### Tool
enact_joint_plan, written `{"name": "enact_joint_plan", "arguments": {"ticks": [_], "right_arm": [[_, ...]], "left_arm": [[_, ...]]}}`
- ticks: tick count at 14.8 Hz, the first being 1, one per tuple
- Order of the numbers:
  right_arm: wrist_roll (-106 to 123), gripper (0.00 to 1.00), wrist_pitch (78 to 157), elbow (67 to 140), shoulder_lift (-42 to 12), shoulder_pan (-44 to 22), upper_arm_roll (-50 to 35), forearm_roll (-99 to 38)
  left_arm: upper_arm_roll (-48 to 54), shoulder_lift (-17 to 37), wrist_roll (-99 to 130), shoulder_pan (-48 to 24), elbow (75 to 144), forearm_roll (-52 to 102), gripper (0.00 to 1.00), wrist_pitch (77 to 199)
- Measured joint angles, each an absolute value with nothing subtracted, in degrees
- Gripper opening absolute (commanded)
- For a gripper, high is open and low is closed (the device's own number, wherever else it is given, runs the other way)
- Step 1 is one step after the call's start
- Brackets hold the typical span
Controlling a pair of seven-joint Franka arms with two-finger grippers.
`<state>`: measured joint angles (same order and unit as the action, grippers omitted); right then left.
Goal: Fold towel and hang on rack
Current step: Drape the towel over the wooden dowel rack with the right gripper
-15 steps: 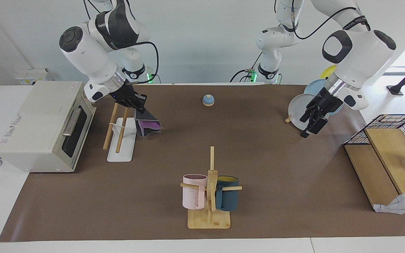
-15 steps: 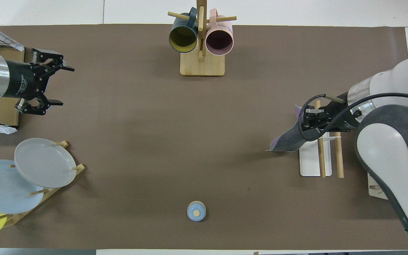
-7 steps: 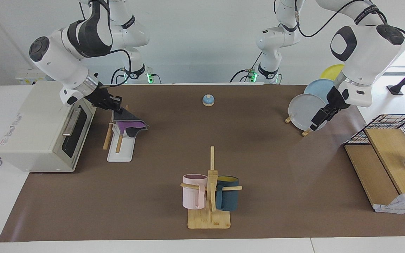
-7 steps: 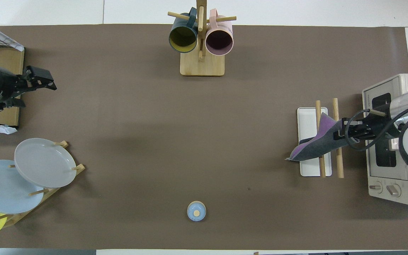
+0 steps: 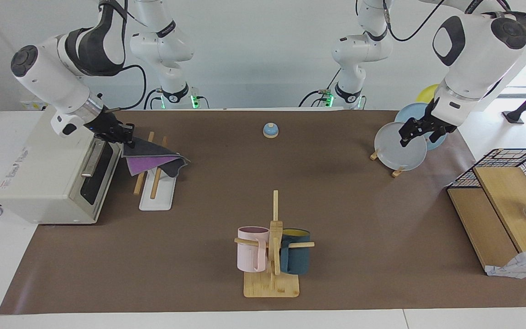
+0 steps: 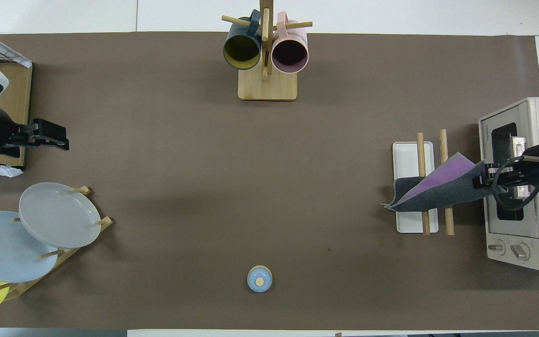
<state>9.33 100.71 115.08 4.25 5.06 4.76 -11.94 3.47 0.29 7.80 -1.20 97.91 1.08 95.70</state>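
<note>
The towel [image 5: 153,161], purple on one face and dark grey on the other, lies folded across the two wooden rods of the rack [image 5: 155,199]. One end droops over the side of the rack toward the table's middle. My right gripper [image 5: 123,136] is shut on the towel's other end, between the rack and the toaster oven's door. In the overhead view the towel [image 6: 438,189] spans the rack [image 6: 405,157] and the right gripper [image 6: 484,180] is at the oven's front. My left gripper [image 5: 420,131] is open and empty, raised beside the plate stand; it also shows in the overhead view [image 6: 56,136].
A toaster oven [image 5: 48,164] stands beside the rack at the right arm's end. A mug tree [image 5: 272,256] with two mugs stands farthest from the robots. A plate stand [image 5: 402,146], a wire basket on a wooden box [image 5: 509,192] and a small blue bell [image 5: 270,130] are also on the table.
My right gripper has carried the towel from beside the rack over its rods toward the toaster oven. My left arm has drawn back and up toward the plate stand.
</note>
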Motion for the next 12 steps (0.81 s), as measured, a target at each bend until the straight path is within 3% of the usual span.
{"name": "enact_joint_plan", "arguments": {"ticks": [12], "right_arm": [[13.1,0.0,105.3,121.0,6.4,6.5,4.7,-9.8]], "left_arm": [[1.9,0.8,4.6,-2.8,95.5,1.1,1.0,95.8]]}}
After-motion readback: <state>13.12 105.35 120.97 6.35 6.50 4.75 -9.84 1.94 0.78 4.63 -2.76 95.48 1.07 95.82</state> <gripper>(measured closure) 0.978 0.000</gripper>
